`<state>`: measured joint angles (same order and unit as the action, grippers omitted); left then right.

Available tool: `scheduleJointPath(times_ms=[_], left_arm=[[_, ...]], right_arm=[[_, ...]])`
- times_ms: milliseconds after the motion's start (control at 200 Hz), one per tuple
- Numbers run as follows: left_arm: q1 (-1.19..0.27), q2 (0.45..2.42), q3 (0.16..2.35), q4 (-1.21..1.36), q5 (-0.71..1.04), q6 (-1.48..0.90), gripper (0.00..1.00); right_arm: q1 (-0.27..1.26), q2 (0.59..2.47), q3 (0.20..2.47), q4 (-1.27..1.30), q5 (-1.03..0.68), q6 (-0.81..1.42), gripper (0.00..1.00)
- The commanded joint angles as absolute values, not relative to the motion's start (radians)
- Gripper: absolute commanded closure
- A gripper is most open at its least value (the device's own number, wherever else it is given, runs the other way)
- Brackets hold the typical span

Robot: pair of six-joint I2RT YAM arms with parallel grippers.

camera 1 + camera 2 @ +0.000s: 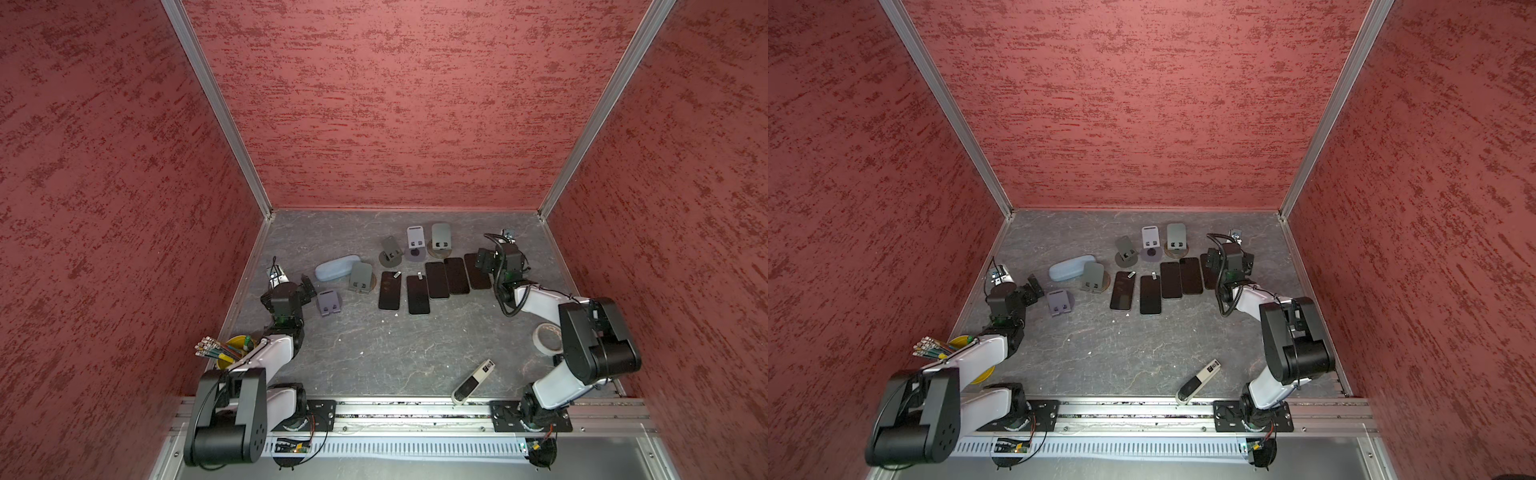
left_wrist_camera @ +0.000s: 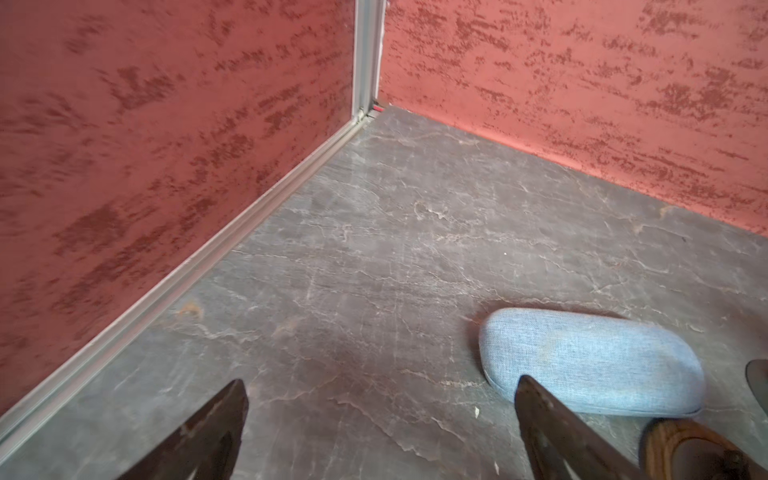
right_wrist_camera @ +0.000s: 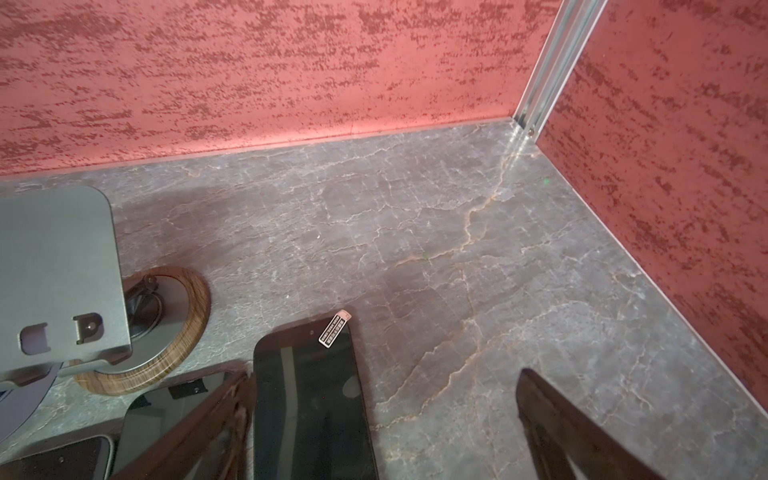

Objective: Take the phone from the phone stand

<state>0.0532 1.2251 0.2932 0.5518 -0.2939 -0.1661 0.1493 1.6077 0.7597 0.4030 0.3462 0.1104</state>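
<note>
Phone (image 3: 311, 399) lies flat on the bench (image 3: 457, 249), off the grey phone stand (image 3: 58, 270), just below the right claw (image 3: 385, 374), its jaws spread and empty; the left claw (image 2: 382, 380), likewise spread, hovers near a blue case (image 2: 590, 357).

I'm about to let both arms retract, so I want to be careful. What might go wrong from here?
1. The open right gripper has one finger close beside the rightmost phone; a sideways sweep may drag it into its neighbours.
2. The open left gripper sits near the blue case and the purple stand; swinging could knock either.
3. The tape roll lies partly under the right arm's elbow, which might clip it.
</note>
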Motion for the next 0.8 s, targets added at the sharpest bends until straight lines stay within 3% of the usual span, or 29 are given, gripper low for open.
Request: scheduleJointPath(times_ms=[0,356,596,797], left_arm=[[0.065,1.31,0.322,0.79,-0.189,-0.124,0.0],[-0.006,1.55,0.353,0.973,-0.127,-0.001,0.01],[-0.008,1.536,0.365,0.921,-0.118,-0.004,0.01],[-0.008,1.539,0.364,0.929,-0.12,-0.003,0.01]], right_arm=[[0.138,1.568,0.752,0.525,0.345,0.053,0.01],[0.097,1.572,0.724,0.581,0.306,0.002,0.01],[0.097,1.473,0.65,0.515,0.313,-0.013,0.01],[0.085,1.521,0.545,0.698,0.303,-0.06,0.01]])
